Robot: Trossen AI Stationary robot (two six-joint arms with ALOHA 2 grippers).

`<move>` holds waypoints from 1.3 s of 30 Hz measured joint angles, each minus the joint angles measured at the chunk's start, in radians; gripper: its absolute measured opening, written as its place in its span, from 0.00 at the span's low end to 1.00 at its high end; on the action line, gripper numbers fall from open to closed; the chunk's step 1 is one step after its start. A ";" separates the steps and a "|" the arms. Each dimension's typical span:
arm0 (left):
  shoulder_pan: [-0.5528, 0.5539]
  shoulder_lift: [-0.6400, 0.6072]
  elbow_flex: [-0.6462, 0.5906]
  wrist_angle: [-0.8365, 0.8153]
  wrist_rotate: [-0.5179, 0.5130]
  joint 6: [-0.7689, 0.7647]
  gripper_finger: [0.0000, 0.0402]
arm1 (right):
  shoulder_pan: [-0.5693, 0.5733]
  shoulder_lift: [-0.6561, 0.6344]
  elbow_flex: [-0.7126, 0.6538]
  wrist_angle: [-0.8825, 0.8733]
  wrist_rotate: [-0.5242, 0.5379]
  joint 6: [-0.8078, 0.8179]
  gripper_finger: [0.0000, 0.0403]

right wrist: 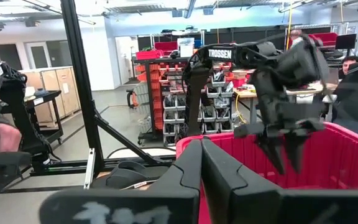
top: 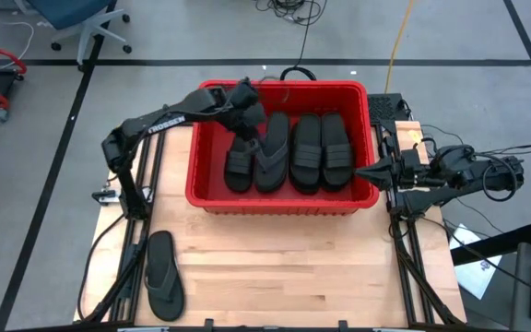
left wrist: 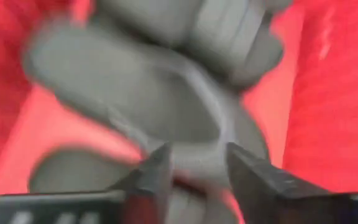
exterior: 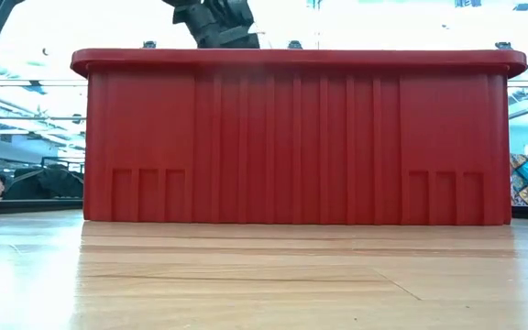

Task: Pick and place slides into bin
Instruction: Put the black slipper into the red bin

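The bin point(top: 205, 175) stands at the far middle of the surface point(top: 284, 267). Four slides lie abreast on its floor: a ribbed-strap slide point(top: 239, 166) nearest the left wall, a thong slide point(top: 272, 157), then two more ribbed-strap slides point(top: 306, 152) and point(top: 337, 150). A fifth slide, thong type point(top: 163, 274), lies outside the bin at the near left edge of the surface.

Left gripper point(top: 247, 115) is inside the bin, above the far end of the leftmost slide. In its wrist view its fingers point(left wrist: 153, 171) stand part-way open, one at each side of a grey strap point(left wrist: 197, 155) directly ahead of the tips; blur prevents telling whether they touch it or which slide it belongs to. The low view shows only the arm's dark body above the bin's rim point(exterior: 291, 60).

Right gripper point(top: 367, 171) waits high up with its fingertips over the bin's right wall, level with its near end. Its fingers point(right wrist: 185, 171) are pressed together, holding nothing
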State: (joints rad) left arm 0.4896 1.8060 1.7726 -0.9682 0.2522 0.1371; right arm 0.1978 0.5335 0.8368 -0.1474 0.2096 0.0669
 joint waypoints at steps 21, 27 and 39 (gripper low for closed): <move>-0.080 0.161 -0.018 -0.133 -0.258 -0.176 0.00 | 0.000 0.000 0.000 0.000 0.003 0.008 0.00; -0.078 0.173 -0.020 -0.126 -0.286 -0.227 0.00 | 0.000 0.000 0.000 0.000 0.003 0.030 0.00; -0.078 0.185 -0.130 0.039 -0.217 -0.218 0.00 | 0.000 0.000 0.000 0.001 0.003 0.030 0.00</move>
State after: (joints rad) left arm 0.4115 1.9907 1.6429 -0.9293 0.0356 -0.0810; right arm 0.1980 0.5335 0.8370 -0.1467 0.2123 0.0967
